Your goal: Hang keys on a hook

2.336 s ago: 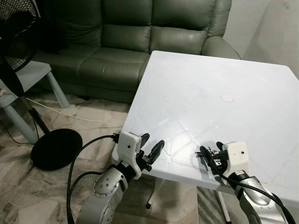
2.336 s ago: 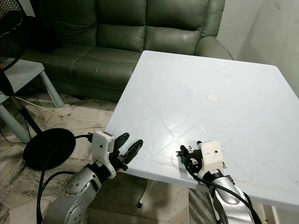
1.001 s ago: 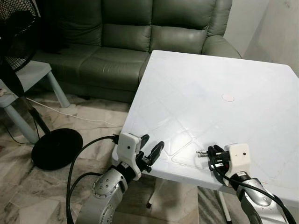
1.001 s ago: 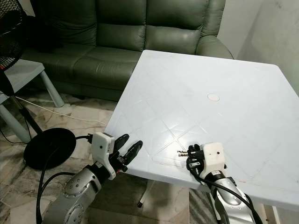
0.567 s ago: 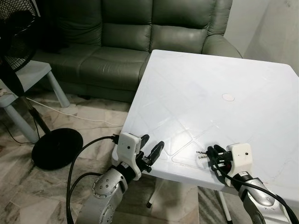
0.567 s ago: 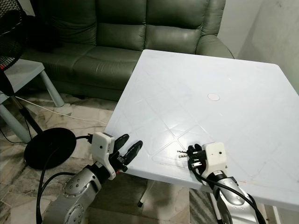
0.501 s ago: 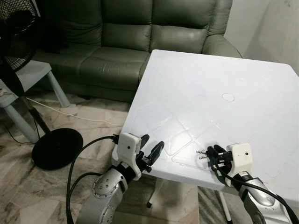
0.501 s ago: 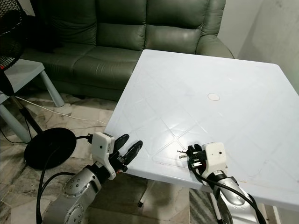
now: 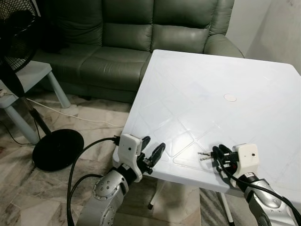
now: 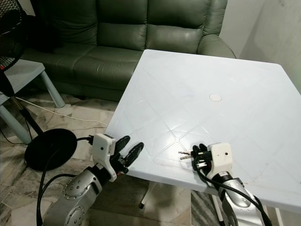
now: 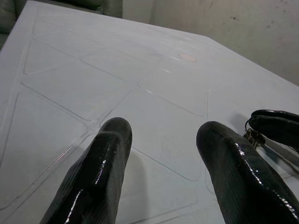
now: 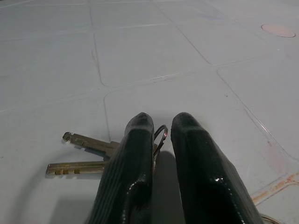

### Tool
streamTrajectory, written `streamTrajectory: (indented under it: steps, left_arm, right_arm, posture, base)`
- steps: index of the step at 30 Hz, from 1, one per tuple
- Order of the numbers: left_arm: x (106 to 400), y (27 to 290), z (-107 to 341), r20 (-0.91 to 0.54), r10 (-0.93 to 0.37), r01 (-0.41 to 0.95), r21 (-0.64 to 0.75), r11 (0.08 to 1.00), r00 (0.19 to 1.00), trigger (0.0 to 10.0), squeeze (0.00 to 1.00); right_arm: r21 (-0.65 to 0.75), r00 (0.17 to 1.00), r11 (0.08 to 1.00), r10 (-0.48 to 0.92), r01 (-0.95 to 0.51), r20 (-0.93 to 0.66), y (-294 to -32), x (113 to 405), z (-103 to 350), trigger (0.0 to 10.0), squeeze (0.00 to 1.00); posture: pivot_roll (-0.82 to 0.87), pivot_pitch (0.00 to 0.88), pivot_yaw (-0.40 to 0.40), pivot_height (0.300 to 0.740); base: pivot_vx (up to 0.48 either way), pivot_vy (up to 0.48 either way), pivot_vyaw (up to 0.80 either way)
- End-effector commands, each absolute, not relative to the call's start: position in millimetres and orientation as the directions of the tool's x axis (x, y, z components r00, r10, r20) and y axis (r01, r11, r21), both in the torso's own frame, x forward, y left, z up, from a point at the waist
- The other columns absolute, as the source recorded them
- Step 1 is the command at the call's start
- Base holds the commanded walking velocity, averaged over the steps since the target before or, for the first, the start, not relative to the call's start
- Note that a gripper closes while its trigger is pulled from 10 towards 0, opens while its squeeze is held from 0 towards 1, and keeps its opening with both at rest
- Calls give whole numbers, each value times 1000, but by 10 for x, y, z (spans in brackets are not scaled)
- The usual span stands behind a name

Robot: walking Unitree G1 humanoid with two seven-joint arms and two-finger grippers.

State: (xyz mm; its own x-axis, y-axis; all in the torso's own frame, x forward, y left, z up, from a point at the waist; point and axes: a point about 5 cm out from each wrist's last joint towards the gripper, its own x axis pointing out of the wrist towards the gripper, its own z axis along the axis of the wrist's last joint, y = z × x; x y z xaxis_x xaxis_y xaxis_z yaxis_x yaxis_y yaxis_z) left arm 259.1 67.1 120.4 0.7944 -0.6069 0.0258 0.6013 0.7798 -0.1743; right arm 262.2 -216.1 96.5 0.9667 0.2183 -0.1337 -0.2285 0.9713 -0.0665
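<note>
Two brass keys (image 12: 81, 154) on a metal ring (image 12: 161, 135) lie near the front edge of the white table (image 9: 197, 94). My right gripper (image 12: 161, 122) is partly open around the ring, and the key blades (image 9: 204, 155) stick out to the left of its black fingers (image 9: 221, 154). My left gripper (image 9: 153, 149) hovers open with nothing between its fingers (image 11: 100, 163), at the table's front left edge and some way left of the keys.
A green leather sofa (image 9: 117, 42) stands behind the table. On the left are a black floor fan (image 9: 57, 148), a small pale side table (image 9: 33, 75) and a white cable on the marble floor. A round cap (image 9: 230, 97) marks the table's middle. A wall rises on the right.
My right gripper has kept much the same pose at the keys, and has drifted a little to the right. The left arm has barely moved.
</note>
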Motion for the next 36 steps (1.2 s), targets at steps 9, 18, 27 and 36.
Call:
streamTrajectory:
  steps: [9, 18, 27, 36]
  left_arm:
    - [2571, 657, 1260, 42, -612, 609, -170, 775, 790, 10000, 0]
    - [2575, 662, 1254, 41, -604, 602, -169, 781, 796, 10000, 0]
    - [2690, 748, 1300, 61, -518, 518, -209, 829, 853, 10000, 0]
    - [2985, 1016, 1557, 156, -349, 380, -265, 886, 924, 10000, 0]
  right_arm:
    - [-58, 965, 971, 223, -232, -139, -2222, 2562, 921, 0, 0]
    - [-36, 975, 977, 207, -210, -82, -2210, 2571, 982, 0, 0]
    - [148, 985, 979, 126, -143, 118, -2170, 2671, 1295, 0, 0]
    - [231, 947, 962, 69, -147, 315, -2074, 2798, 1772, 0, 0]
  posture:
    - [64, 123, -20, 740]
    - [65, 124, -20, 740]
    - [64, 121, -23, 740]
    - [62, 96, -25, 740]
  base:
    - [0, 0, 0]
    - [0, 0, 0]
    - [0, 0, 0]
    - [0, 0, 0]
